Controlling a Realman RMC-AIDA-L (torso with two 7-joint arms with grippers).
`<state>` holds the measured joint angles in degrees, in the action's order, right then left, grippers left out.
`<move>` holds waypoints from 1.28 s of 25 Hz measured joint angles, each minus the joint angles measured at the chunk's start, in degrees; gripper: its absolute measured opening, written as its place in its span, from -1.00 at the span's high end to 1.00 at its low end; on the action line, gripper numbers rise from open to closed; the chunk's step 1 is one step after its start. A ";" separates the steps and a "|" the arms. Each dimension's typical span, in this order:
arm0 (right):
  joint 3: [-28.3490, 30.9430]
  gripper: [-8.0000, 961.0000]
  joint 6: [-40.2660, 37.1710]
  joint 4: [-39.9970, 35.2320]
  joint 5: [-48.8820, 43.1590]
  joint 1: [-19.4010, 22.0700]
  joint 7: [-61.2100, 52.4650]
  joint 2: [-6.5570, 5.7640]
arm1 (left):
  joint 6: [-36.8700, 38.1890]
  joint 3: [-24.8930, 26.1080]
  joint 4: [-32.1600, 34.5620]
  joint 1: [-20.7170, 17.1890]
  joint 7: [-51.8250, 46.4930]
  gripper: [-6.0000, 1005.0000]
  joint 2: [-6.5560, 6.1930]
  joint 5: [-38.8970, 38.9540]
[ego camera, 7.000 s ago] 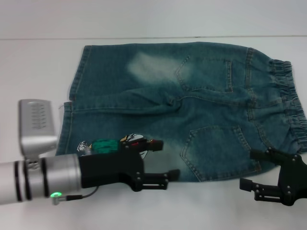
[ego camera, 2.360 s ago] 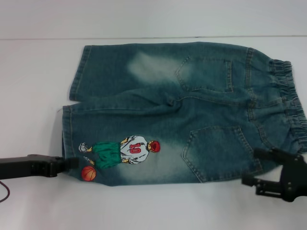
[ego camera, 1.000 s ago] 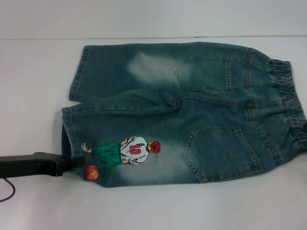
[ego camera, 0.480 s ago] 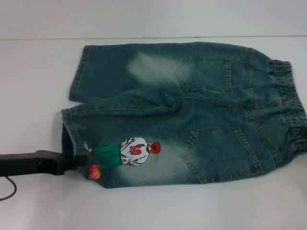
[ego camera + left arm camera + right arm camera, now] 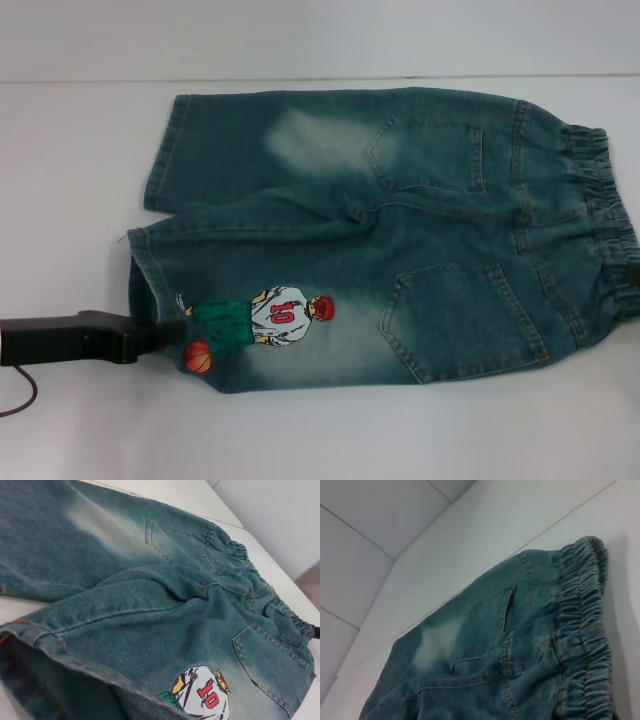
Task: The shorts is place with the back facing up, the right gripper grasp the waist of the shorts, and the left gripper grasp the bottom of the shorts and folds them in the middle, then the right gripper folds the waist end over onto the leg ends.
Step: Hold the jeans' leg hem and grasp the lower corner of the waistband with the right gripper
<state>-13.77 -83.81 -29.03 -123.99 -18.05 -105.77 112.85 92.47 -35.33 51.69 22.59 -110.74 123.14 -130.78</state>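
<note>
Shorts lay flat on the white desk, back side up, long axis running across the robot's front: waistband to its right, leg ends to its left. Left gripper came in from the left at the near leg's hem, tip touching or just under the bottom beside the orange ball print; hem there looked lifted and gaping open. Couldn't tell whether its fingers were apart or clamped on the denim, tip hidden by fabric. Right gripper was only a dark sliver at the near waistband corner; finger state not readable either. Denim was blue-green, faded in patches, two back pockets showing, number 10 player on the near leg. Likely still the grasp step, fold not yet started.
</note>
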 joint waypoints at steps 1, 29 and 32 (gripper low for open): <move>-0.04 -0.84 -0.09 -0.03 -0.01 -0.05 0.00 0.00 | 0.02 0.00 0.00 0.00 0.00 0.95 0.00 0.00; -2.74 0.70 1.60 -1.82 0.30 -0.07 4.42 0.71 | 1.49 0.43 0.05 0.72 0.02 0.95 0.09 0.03; -2.74 0.78 1.58 -1.98 0.23 -0.06 4.43 0.71 | 1.49 0.44 0.07 0.72 0.13 0.95 0.09 0.11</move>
<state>-16.51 -82.23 -31.01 -123.76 -18.11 -101.34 113.56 93.96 -34.89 51.76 23.30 -110.62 123.22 -130.67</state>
